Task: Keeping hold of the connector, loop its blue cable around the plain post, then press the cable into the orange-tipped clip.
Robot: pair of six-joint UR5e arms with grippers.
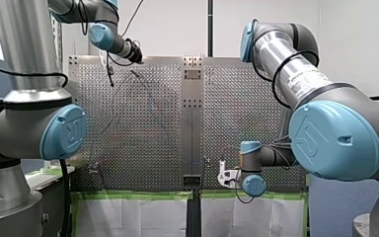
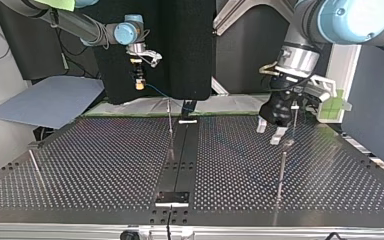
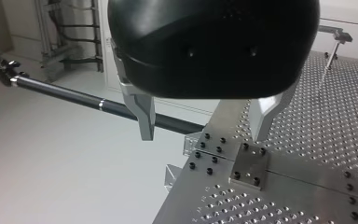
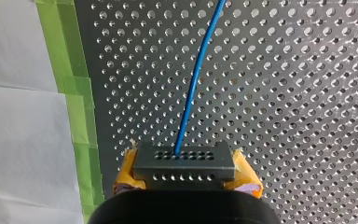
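My right gripper (image 4: pixel 186 173) is shut on a grey connector (image 4: pixel 184 158), with yellow pads (image 4: pixel 128 170) on either side of it. A blue cable (image 4: pixel 191 88) leaves the connector and runs ahead over the perforated table. In the top view my right gripper (image 2: pixel 139 76) hangs above the far edge at the left, and the cable (image 2: pixel 162 94) trails down toward the middle seam. My left gripper (image 2: pixel 270 132), black with metal fingers (image 3: pixel 145 119), stands open high above the table at the top view's right, holding nothing. No orange tip is visible on any post.
Thin metal posts stand on the table: one by the middle seam (image 2: pixel 170 125), one nearer the camera at the right (image 2: pixel 281 175), one at the left (image 2: pixel 34 167). Another thin post (image 2: pixel 294 117) rises beside my left gripper. Green tape (image 4: pixel 77 107) lines the table's edge.
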